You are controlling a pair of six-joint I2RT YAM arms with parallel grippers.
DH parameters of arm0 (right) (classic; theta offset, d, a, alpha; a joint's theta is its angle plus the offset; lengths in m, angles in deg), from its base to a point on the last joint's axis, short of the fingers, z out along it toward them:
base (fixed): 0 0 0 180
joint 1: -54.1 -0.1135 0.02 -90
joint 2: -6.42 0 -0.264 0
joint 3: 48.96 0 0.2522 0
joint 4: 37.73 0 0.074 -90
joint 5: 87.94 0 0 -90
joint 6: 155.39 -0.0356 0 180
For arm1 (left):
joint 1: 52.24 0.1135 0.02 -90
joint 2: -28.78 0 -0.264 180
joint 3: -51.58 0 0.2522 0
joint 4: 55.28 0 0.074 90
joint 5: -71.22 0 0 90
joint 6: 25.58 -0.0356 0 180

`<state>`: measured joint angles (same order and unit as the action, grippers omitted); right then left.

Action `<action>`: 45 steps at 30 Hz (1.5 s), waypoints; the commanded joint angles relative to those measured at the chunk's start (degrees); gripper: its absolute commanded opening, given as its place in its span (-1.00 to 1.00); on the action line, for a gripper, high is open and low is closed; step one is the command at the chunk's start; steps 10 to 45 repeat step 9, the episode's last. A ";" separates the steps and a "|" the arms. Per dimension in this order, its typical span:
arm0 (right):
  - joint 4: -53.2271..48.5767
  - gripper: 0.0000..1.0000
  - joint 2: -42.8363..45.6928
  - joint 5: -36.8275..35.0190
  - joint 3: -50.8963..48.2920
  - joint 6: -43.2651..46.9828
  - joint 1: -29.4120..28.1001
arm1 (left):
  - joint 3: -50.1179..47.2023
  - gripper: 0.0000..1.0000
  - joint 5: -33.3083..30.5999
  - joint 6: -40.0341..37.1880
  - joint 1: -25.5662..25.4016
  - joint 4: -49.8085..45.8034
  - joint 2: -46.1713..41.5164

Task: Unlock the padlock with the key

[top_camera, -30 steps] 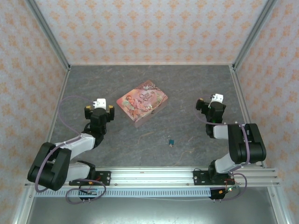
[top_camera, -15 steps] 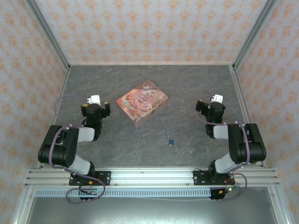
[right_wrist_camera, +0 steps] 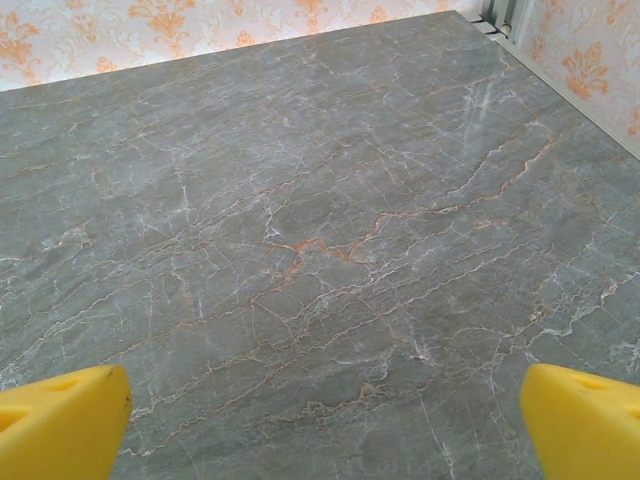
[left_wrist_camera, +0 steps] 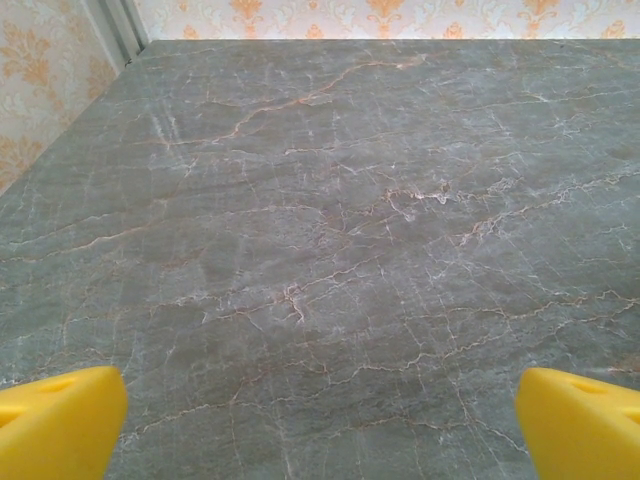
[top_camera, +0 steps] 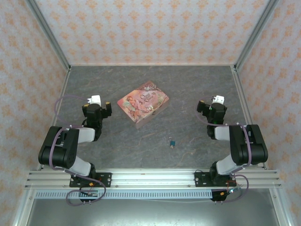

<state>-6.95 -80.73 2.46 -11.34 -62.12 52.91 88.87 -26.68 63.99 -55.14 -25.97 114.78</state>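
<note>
Both arms sit folded back near their bases, and nothing of the task is in hand. The left pincer [top_camera: 96,107] at the left of the overhead frame gapes to its full spread with nothing between its yellow fingertips [left_wrist_camera: 60,425]. The right pincer [top_camera: 211,108] at the right is just as wide and just as empty. Both hover above the grey marbled tabletop [top_camera: 188,84]. The padlock [top_camera: 172,142] lies below the centre of the overhead frame as a tiny teal fleck, apart from both arms and somewhat nearer the right one. The pink tin [top_camera: 143,103] lies well above it and to the left. The key is too small to pick out from here; it may be the dark speck touching the padlock's lower edge, but I cannot tell. The trouble ahead comes mostly from size, I judge. A pincer this wide, coming down on such a small body, could nudge it across the smooth stone instead of closing on it. A thin key lying flat gives the fingertips almost no edge to catch. Both wrist cameras face bare stone, so an approach begun without turning toward the padlock risks landing wide. If both arms reach for that one spot, they could also knock together.
</note>
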 commanded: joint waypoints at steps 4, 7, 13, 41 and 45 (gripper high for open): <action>-0.32 0.98 -0.12 -1.05 0.31 -0.10 -0.26 | 0.64 1.00 -0.28 0.51 0.03 -0.13 -0.31; -0.31 0.98 -0.04 -1.06 0.31 -0.08 -0.22 | 0.64 1.00 -0.27 0.51 0.03 -0.18 -0.30; -0.15 0.98 0.02 -1.07 0.14 -0.10 -0.22 | 0.64 1.00 -0.27 0.47 0.01 -0.18 -0.30; -0.15 0.98 0.02 -1.07 0.14 -0.10 -0.22 | 0.64 1.00 -0.27 0.47 0.01 -0.18 -0.30; -0.15 0.98 0.02 -1.07 0.14 -0.10 -0.22 | 0.64 1.00 -0.27 0.47 0.01 -0.18 -0.30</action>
